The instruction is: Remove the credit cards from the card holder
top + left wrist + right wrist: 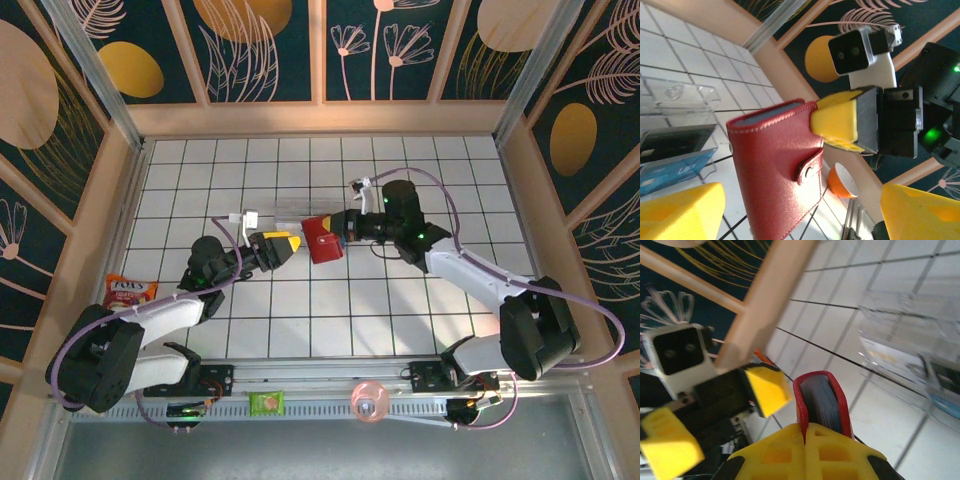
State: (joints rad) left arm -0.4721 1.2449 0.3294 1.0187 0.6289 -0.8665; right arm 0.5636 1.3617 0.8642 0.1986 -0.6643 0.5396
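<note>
Card holder [323, 241]: one, red, closed, its snap tab [810, 168] fastened. It is held over the middle of the desk [380, 300], between the left pincer [290, 243] and the right pincer [338, 232]. It does not touch the desk.
Clear box [285, 210]: one, on the desk just behind the holder.
Cards [675, 140]: three on show, one white, one dark and one blue, lying by the clear box. Whether they are inside it I cannot tell.
Packets: two, an orange snack packet [128, 290] at the desk's left edge and a green packet [267, 403] on the near rail.
Pincers: two.
Right pincer: pressed together on the holder's edge, its yellow fingers [770, 457] clamping a face each.
Left pincer: spread wide, its fingers [682, 212] well apart and pinching nothing. The holder is just ahead of the gap, with no contact seen.
</note>
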